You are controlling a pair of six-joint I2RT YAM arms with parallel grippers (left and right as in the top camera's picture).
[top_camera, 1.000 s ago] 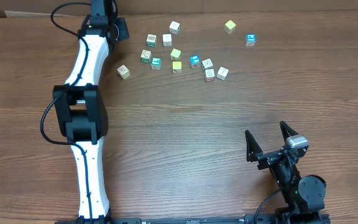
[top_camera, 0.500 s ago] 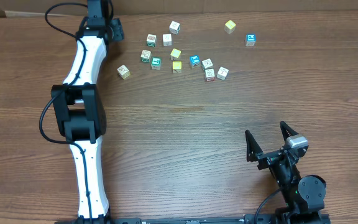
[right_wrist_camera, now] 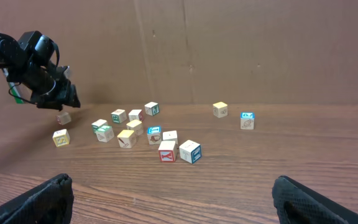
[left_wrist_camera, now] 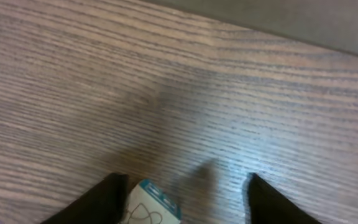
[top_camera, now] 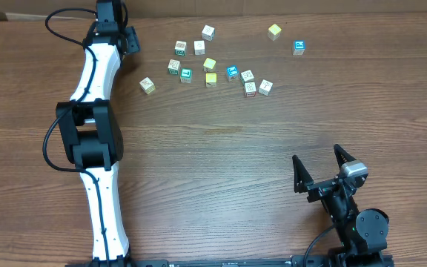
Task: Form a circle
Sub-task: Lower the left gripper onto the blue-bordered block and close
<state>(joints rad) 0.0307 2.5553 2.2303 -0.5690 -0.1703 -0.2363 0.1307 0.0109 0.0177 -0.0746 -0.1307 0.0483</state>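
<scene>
The left claw [top_camera: 127, 38] reaches to the far side of the brown wood-grain table [top_camera: 221, 148], just left of the circle [top_camera: 174, 66], a loose ring-like cluster of small whitish printed cubes with one green-faced cube [top_camera: 186, 74], lying toward the far middle of the table. Its jaws stand partly apart; a small whitish cube with a teal edge [left_wrist_camera: 154, 208] shows between them, close to one finger with a gap on the other side, so it seems loose rather than gripped, probably kept clear of the ring. The right claw [top_camera: 321, 169] rests wide and empty near its base, out of the way
</scene>
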